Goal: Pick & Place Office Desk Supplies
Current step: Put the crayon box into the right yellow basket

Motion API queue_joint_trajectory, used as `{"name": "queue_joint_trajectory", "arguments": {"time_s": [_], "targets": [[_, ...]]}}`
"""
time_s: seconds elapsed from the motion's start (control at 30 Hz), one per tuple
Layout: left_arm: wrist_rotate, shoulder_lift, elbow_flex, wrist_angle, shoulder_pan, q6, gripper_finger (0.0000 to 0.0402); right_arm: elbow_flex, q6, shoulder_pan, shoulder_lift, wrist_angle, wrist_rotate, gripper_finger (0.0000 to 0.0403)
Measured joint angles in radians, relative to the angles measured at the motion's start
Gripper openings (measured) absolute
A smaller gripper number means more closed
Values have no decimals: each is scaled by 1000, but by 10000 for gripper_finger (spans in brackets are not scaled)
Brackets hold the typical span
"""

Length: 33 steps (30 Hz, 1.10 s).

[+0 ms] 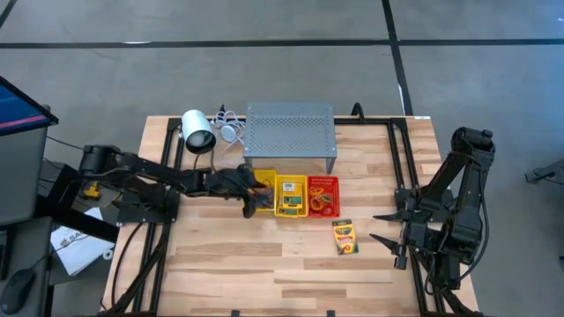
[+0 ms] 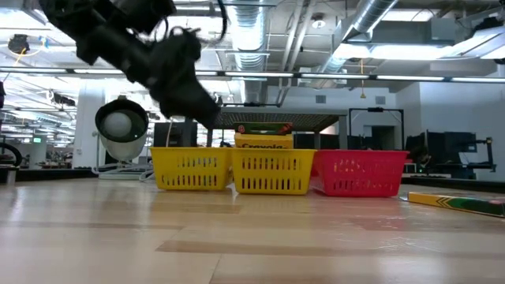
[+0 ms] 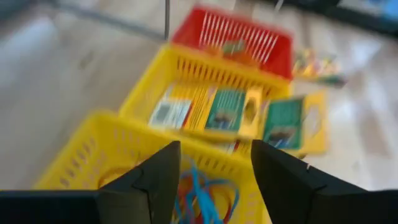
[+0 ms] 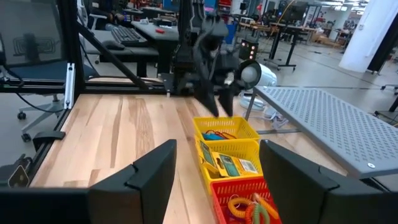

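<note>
Three small baskets in a row near the middle of the bench, just in front of the grey perforated stand [image 1: 290, 134]: left yellow basket [image 1: 262, 180] with blue and red bands [image 3: 202, 196] loose inside, middle yellow basket [image 1: 291, 195] with yellow-and-green crayon boxes [image 3: 214, 109] lying flat, red basket [image 1: 322, 195] with orange rings [image 1: 322, 202] and a green piece. One more crayon box [image 1: 345, 237] flat on the bare wood, apart from the row, nearer the bench's front edge and right side; seen in the low view as a thin slab at the far right [image 2: 458, 203]. Left gripper [image 1: 256, 199] over the left yellow basket at its left side, fingers spread apart with nothing between them, bands directly below the gap in its wrist view [image 3: 214, 165]; in the low view hanging above that basket, clear of its rim [image 2: 189, 99]. Right gripper [image 1: 388, 227] at the bench's right edge, well apart from the baskets, fingers wide and empty, pointed toward the row [image 4: 214, 162]. White lamp [image 1: 198, 131] near the back left corner of the bench, beside the stand, with a coiled cable by its base. Black frame rails along both sides of the bench. Monitor [image 1: 18, 110] and papers [image 1: 75, 242] off the bench on the left.
</note>
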<state>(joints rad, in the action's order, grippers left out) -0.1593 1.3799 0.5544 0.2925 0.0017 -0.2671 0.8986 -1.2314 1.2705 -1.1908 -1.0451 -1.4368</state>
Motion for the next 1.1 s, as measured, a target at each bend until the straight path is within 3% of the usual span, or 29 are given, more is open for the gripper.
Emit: {"name": "queue_joint_trajectory", "arguments": {"time_s": [0.2, 0.4, 0.67, 0.93, 1.1], "targets": [[61, -152, 1, 16, -5, 26, 194, 0, 0, 0, 0, 7, 0, 226], [87, -212, 1, 95, -68, 133, 191, -22, 0, -38, 0, 13, 28, 226], [86, -138, 1, 254, -119, 319, 188, -94, -86, -177, 0, 69, 183, 226], [90, -18, 16, 281, -118, 373, 186, -169, -18, -283, 0, 337, 358, 226], [178, 38, 61, 285, -119, 376, 186, -212, 54, -334, 0, 525, 480, 226]]}}
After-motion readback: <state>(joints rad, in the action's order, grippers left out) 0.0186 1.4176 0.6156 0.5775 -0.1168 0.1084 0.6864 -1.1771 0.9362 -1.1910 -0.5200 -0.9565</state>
